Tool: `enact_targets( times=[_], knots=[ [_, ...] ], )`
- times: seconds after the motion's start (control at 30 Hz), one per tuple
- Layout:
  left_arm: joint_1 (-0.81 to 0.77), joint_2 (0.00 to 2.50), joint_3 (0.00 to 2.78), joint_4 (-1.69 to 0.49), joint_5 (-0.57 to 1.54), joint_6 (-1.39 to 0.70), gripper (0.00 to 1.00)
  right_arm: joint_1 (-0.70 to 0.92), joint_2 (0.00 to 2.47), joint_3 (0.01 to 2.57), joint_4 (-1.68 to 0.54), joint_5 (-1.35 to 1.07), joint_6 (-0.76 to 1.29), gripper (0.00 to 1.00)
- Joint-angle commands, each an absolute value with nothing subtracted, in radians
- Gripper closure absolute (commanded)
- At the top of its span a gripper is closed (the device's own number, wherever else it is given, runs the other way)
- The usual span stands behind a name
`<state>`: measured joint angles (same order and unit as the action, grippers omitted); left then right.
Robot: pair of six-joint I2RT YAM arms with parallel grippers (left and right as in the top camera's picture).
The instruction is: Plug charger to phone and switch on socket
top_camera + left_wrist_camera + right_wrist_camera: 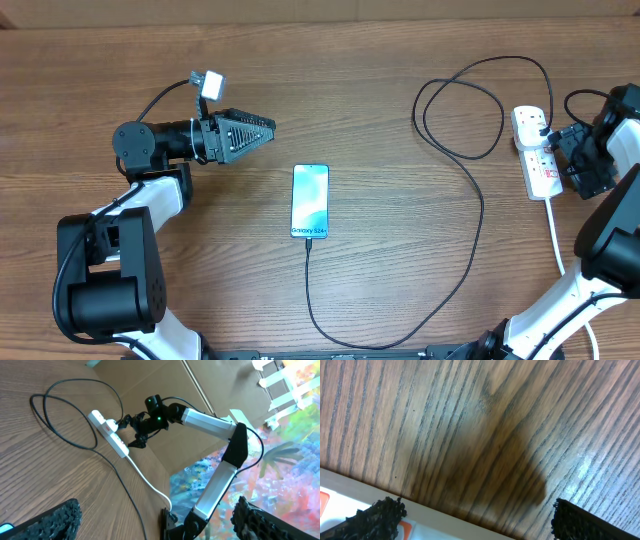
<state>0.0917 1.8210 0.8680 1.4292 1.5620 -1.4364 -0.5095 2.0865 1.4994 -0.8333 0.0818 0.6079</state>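
A brown wood-grain worktop point(380, 80) fills the scene. The phone point(310, 201) lies flat near its middle, its light blue screen facing up. The charger point(480, 210), a thin black cable, meets the phone's lower edge, sweeps toward the near edge and round to the right, then loops up to its white plug in the socket point(535, 150). Whether the tip is fully seated in the phone cannot be told. The socket, a white power strip with red switches, lies at the far right, and its thick white cord point(555, 240) trails toward the near edge. The left gripper point(268, 127) hovers left of the phone and well apart from it, fingers spread wide and holding nothing. The right gripper point(566, 160) sits just beside the socket's right edge, fingers wide apart and empty.
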Motion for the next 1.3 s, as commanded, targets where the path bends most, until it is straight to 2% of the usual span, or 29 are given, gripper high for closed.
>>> enact_targets(
  times=[0.0, 0.4, 1.27],
  knots=[
    [0.091, 1.798, 0.872, 1.436, 1.579, -1.413, 0.0, -0.5, 2.093, 1.494, -0.825, 0.023, 0.597, 0.0],
    [0.091, 1.798, 0.872, 1.436, 1.579, -1.413, 0.0, -0.501, 2.043, 1.545, -0.896, 0.094, 0.597, 0.0],
    [0.091, 1.798, 0.872, 1.436, 1.579, -1.413, 0.0, -0.476, 2.027, 1.48, -0.839, 0.028, 0.541, 0.0]
  ],
)
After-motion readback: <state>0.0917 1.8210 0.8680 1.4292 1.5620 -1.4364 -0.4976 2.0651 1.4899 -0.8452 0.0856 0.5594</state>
